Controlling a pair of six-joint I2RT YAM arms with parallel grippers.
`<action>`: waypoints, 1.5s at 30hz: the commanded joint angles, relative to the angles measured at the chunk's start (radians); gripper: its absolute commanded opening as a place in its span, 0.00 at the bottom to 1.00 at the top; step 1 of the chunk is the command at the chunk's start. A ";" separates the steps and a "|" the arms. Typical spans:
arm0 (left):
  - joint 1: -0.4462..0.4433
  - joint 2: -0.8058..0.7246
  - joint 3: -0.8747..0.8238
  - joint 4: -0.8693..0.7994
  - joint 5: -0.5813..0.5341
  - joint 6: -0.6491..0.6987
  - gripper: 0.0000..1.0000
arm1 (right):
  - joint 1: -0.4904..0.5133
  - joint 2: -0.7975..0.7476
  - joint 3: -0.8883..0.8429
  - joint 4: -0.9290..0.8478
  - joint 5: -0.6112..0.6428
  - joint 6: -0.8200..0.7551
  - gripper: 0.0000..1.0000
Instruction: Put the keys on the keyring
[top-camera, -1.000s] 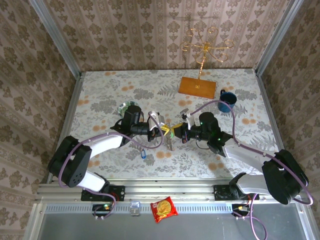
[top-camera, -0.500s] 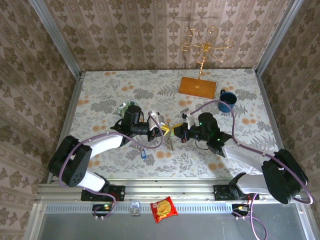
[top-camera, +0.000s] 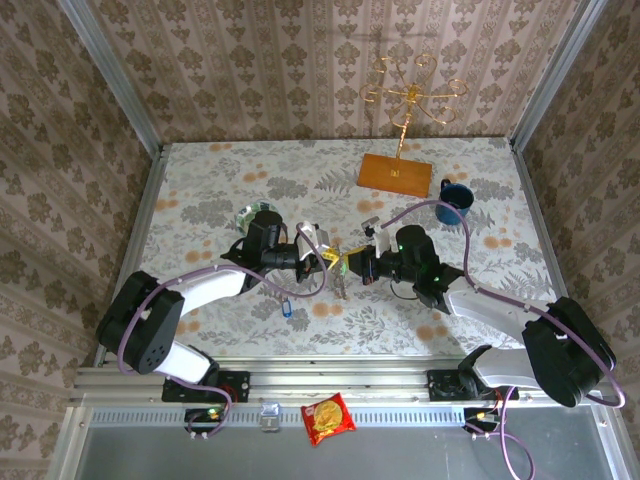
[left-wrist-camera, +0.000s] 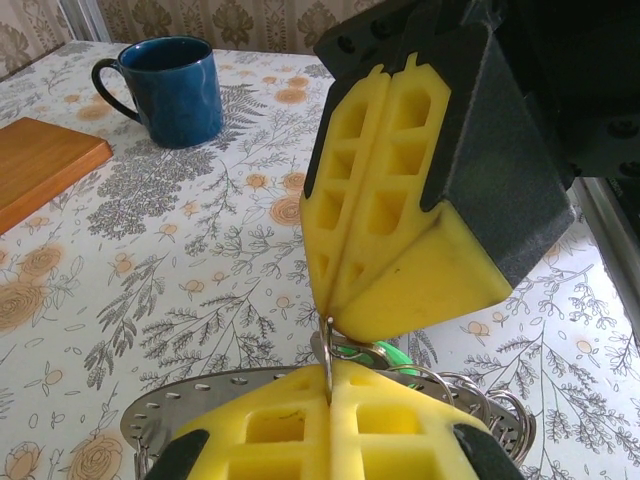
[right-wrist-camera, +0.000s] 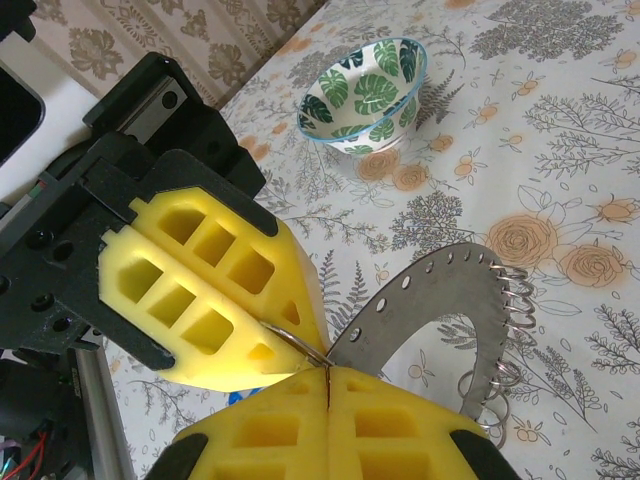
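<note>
My two grippers meet tip to tip above the table's middle, left gripper and right gripper, both shut. The keyring, a flat grey perforated plate with several small wire rings on its rim, hangs between them. In the right wrist view my right gripper pinches the keyring's end. In the left wrist view my left gripper pinches a thin wire ring. The green key's head shows just behind it. The blue key lies on the table below my left arm.
A leaf-patterned bowl stands behind my left arm. A blue mug and a wooden board with a gold wire stand sit at the back right. A red snack packet lies off the table's near edge.
My right gripper has stayed in place, still up against the left one. The left arm and the blue key have stayed put.
</note>
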 joint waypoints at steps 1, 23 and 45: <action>-0.011 -0.010 -0.005 0.054 0.020 -0.015 0.00 | -0.003 0.015 0.011 -0.003 0.020 0.009 0.08; 0.001 0.017 -0.031 0.147 0.062 -0.044 0.00 | -0.061 -0.078 0.064 -0.205 -0.120 -0.493 0.37; 0.015 0.004 -0.045 0.151 0.108 -0.020 0.00 | -0.065 0.046 0.209 -0.424 -0.197 -0.752 0.21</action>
